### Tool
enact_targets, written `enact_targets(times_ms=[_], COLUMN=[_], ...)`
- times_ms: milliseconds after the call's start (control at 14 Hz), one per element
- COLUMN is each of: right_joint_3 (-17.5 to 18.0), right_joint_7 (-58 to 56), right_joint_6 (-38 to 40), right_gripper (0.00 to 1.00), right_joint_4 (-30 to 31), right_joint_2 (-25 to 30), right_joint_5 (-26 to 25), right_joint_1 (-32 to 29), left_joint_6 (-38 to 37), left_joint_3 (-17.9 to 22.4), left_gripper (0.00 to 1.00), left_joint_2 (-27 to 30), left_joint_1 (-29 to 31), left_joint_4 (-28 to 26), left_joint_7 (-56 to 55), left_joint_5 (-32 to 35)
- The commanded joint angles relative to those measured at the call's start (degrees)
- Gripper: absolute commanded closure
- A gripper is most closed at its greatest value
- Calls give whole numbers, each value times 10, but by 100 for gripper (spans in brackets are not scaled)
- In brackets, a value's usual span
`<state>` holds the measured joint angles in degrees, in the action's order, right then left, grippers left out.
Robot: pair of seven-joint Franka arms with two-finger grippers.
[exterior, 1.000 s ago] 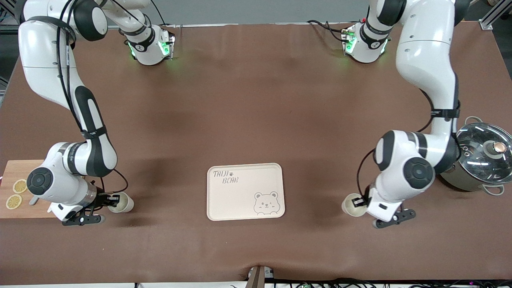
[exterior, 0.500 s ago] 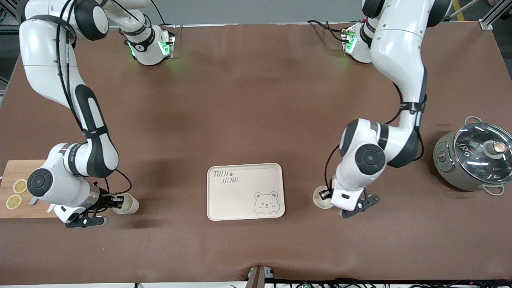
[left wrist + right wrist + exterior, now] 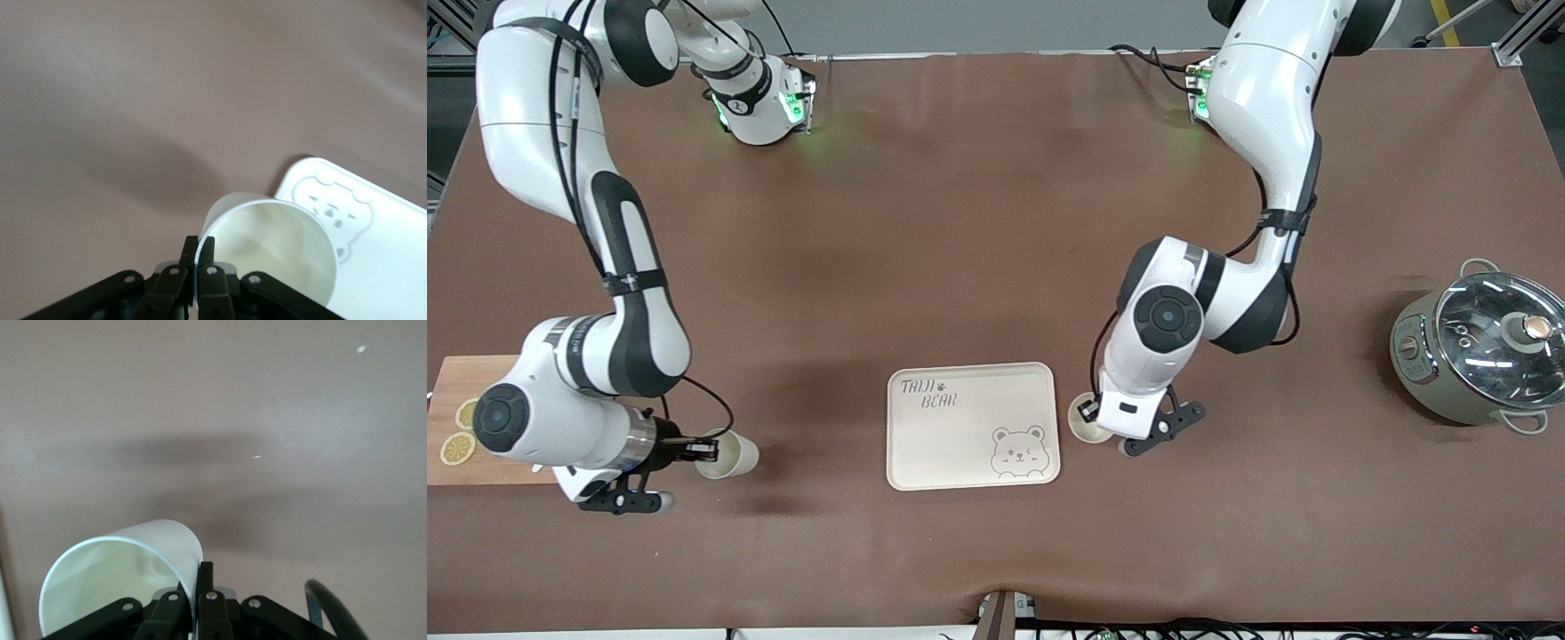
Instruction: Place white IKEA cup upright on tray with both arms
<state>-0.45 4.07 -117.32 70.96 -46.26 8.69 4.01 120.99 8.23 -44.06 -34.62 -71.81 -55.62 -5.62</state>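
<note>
The cream tray (image 3: 925,444) with the bear print lies at the table's middle, near the front camera. My left gripper (image 3: 1086,412) is shut on the rim of a white cup (image 3: 1088,430) and holds it upright over the table, just off the tray's edge toward the left arm's end. In the left wrist view its fingers (image 3: 207,248) pinch the cup's (image 3: 273,243) wall, with the tray (image 3: 383,257) close by. My right gripper (image 3: 706,451) is shut on the rim of a second white cup (image 3: 729,454) over the table between the cutting board and the tray. It also shows in the right wrist view (image 3: 120,570).
A wooden cutting board (image 3: 449,382) with lemon slices (image 3: 456,447) lies at the right arm's end of the table. A steel pot with a glass lid (image 3: 1480,356) stands at the left arm's end.
My left arm has carried its cup from beside the pot to the tray's edge. My right arm has moved its cup a little toward the tray.
</note>
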Motion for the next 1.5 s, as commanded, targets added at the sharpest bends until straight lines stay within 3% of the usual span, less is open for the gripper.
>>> enact_targets(times_ms=[0,643,1071,1143,1214,1429], right_joint_3=[-2,-7,-8,-8,-8,-9], right_joint_7=[76,345,420,427,429,437], right_joint_6=[16,-18,-80,-87,-94,-112], right_gripper=[100,100,100,100,100,100], right_joint_4=[1,-6,-4,-3,-3,-1], right_joint_2=[10,3,-23,-29,-34,-45], right_joint_5=[12,2,-19,-24,-25,-25], right_joint_1=[32,176,224,225,231,238], left_joint_6=[16,79,93,98,101,102], left_joint_3=[3,-2,-1,-1,-1,-1], left_gripper=[100,100,100,95,84,32], left_joint_2=[-8,-65,-81,-81,-81,-77], left_joint_1=[-18,-59,-66,-66,-66,-63], left_joint_4=[16,17,16,15,14,12], left_joint_7=[-33,-96,-95,-95,-93,-90], left_joint_5=[2,2,2,2,2,3])
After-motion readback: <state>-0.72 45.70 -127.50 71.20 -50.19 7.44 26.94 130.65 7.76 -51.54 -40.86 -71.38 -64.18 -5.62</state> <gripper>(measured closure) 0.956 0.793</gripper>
